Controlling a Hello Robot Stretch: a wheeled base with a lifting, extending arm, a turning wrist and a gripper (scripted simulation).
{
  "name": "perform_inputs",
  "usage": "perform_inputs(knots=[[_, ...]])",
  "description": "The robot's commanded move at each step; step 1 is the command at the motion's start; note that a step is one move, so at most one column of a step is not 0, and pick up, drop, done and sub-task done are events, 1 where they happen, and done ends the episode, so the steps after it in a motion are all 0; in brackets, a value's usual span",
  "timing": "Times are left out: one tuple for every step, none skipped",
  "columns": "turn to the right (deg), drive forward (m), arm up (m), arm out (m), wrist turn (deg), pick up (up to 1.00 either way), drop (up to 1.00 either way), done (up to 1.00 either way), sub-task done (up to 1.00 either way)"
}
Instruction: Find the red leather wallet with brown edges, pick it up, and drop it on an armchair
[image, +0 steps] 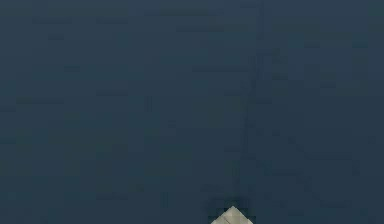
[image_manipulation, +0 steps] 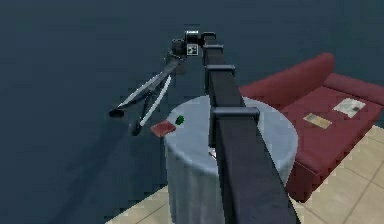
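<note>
In the arm side view the dark arm bar (image_manipulation: 235, 130) rises from the bottom edge. The gripper's body (image_manipulation: 186, 46) sits at its far end against a dark blue wall. Two thin fingers slant down to the left, and the gripper (image_manipulation: 130, 120) ends just left of a round grey table (image_manipulation: 250, 150). A small flat red thing (image_manipulation: 160, 129), perhaps the wallet, shows at the table's left rim close to the fingertips. I cannot tell whether the gripper holds anything. A tiny green thing (image_manipulation: 180, 120) lies on the tabletop beside it.
A red sofa (image_manipulation: 310, 85) stands at the arm side view's right, with a white paper (image_manipulation: 348, 106) and a tan flat thing (image_manipulation: 317, 121) on its seat. Beige tiled floor (image_manipulation: 350, 190) lies in front. In the forward view a dark blue wall (image: 190, 100) stands very close.
</note>
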Motion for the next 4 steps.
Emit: perform_inputs(knots=[[0.0, 0.0, 0.0, 0.0, 45.0, 0.0, 0.0, 0.0, 0.0], [0.0, 0.0, 0.0, 0.0, 45.0, 0.0, 0.0, 0.0, 0.0], [0.0, 0.0, 0.0, 0.0, 3.0, 0.0, 0.0, 0.0, 0.0], [0.0, 0.0, -0.3, 0.0, 0.0, 0.0, 0.0, 0.0, 0.0]])
